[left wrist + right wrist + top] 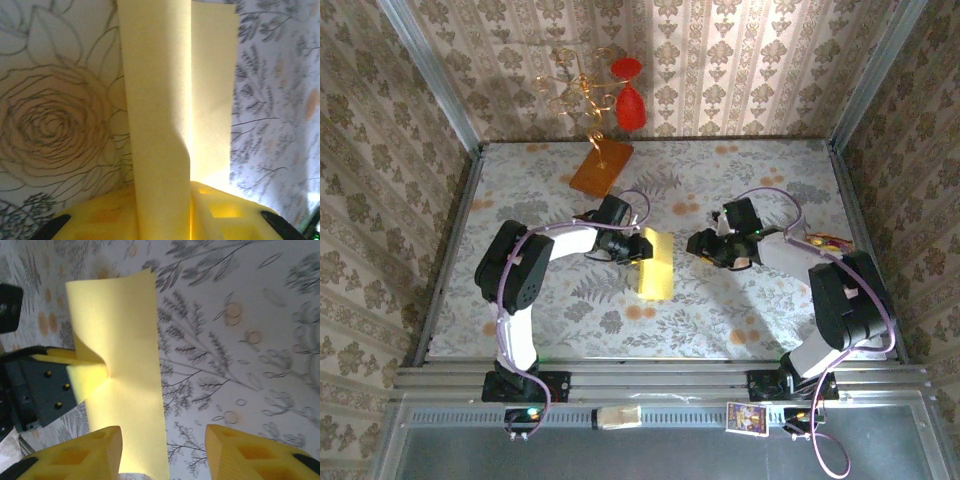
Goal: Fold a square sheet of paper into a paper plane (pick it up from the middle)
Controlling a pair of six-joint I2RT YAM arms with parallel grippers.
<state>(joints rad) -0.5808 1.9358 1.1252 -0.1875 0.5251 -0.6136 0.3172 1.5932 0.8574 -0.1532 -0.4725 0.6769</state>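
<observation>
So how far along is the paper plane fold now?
Done: the pale-yellow square sheet of paper is folded into a long rectangle. In hand: the left gripper pinches its edge, top layer lifted; the right gripper hovers open beside it. Left: the nose and wing folds.

**Left arm** [515,275]: base at the near table edge, elbow raised and folded, forearm reaching inward toward the right, wrist low over the table. **Left gripper** [623,243]: yellow fingers [225,210] closed on the square sheet of paper [655,262], pinching it at one side edge. **Right arm** [845,300]: mirrored pose, elbow raised, forearm reaching inward toward the left, wrist low. **Right gripper** [705,245]: yellow fingers [80,455] parted with a clear gap between them, gripping nothing, facing the left gripper and apart from it.
</observation>
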